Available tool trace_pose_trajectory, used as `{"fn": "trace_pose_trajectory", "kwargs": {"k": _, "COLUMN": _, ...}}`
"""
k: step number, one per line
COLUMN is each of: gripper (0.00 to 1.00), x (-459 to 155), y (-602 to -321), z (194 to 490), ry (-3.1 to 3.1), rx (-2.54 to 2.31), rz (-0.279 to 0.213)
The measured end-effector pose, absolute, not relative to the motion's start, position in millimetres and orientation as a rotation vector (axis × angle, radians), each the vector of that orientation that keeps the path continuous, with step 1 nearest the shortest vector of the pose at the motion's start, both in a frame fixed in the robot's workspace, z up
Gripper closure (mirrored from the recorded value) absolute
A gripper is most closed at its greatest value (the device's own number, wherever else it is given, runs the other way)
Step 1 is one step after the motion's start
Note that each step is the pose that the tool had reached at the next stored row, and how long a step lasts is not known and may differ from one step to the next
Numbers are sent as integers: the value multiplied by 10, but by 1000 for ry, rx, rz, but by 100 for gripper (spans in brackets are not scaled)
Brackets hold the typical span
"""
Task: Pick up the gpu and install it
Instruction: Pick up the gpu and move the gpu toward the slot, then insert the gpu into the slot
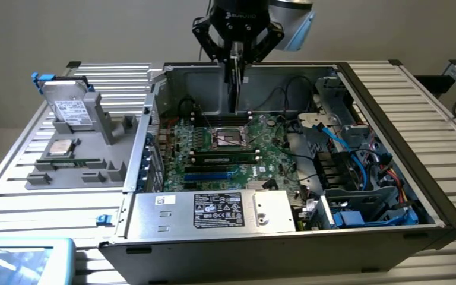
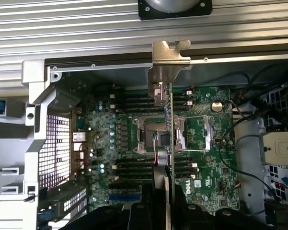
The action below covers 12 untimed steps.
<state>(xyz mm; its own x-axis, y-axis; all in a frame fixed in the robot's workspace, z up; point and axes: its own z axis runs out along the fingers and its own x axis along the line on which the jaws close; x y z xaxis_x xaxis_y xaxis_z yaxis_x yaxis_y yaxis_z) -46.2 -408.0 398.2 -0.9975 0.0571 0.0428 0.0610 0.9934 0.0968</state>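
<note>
gpu (image 1: 235, 89), thin, upright, above motherboard (image 1: 274, 153)

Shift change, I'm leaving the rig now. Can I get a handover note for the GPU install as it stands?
Gripper: shut on the gpu, which it holds upright and edge-on.
Position: above the open case, over the motherboard, near the CPU socket.
Done: gpu picked up.
Left: the card is not yet seated in a slot.
</note>
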Motion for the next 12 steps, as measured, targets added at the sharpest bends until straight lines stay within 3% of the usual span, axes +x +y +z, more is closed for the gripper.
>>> {"fn": "trace_pose_trajectory", "kwargs": {"k": 12, "gripper": 72, "x": -454, "y": -4080, "z": 3949, "ry": -3094, "rx": -20, "rz": -151}}
